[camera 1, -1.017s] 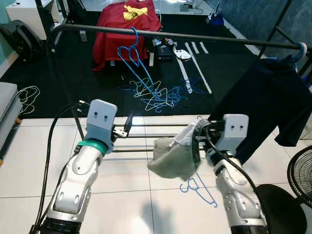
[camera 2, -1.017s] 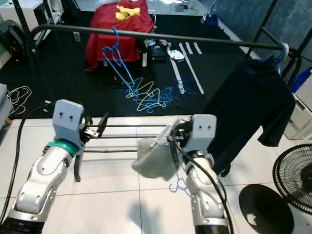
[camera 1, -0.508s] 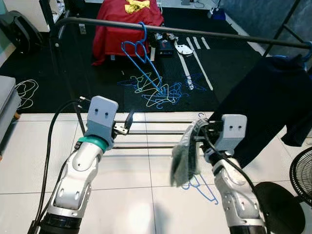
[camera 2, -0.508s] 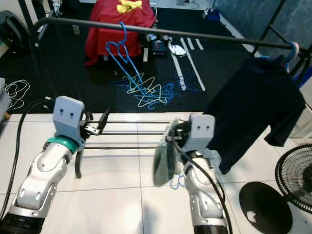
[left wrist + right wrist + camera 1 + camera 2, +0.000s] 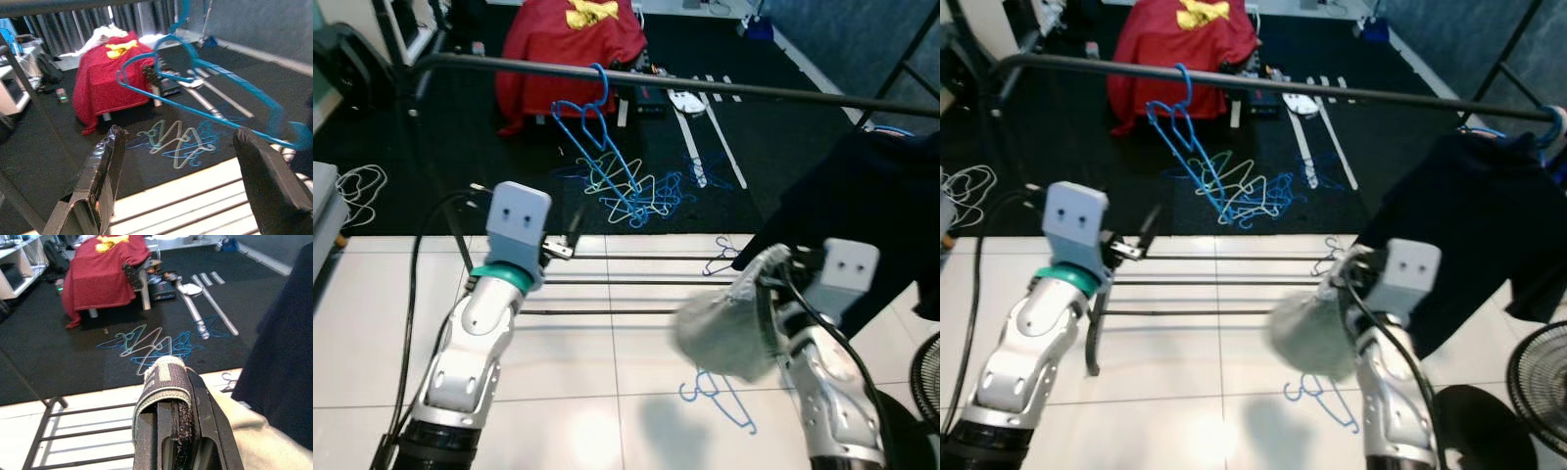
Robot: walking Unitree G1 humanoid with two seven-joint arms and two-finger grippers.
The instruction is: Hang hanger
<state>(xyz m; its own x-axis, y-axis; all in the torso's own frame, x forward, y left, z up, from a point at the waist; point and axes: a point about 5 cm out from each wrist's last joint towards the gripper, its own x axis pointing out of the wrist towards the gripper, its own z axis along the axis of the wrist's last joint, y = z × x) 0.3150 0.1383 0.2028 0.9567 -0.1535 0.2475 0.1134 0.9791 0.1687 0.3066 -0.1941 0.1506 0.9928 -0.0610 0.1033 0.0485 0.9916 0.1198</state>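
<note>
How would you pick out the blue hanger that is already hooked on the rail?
Find the dark horizontal clothes rail running across the scene above the robot's arms. Near its left end, in front of the red cloth draped over furniture, a bare blue wire hanger hangs tilted by its hook. Unlike the tangled hangers on the black carpet, it is off the floor, and unlike the dark shirt, it carries no garment.

Hanger pile [image 5: 631, 186] on black carpet [image 5: 460, 166]

The grey garment [image 5: 724, 333] hangs motion-blurred over the right gripper [image 5: 173, 431], hiding its fingertips; frame edges crop the dark shirt [image 5: 1469, 235] beyond.
</note>
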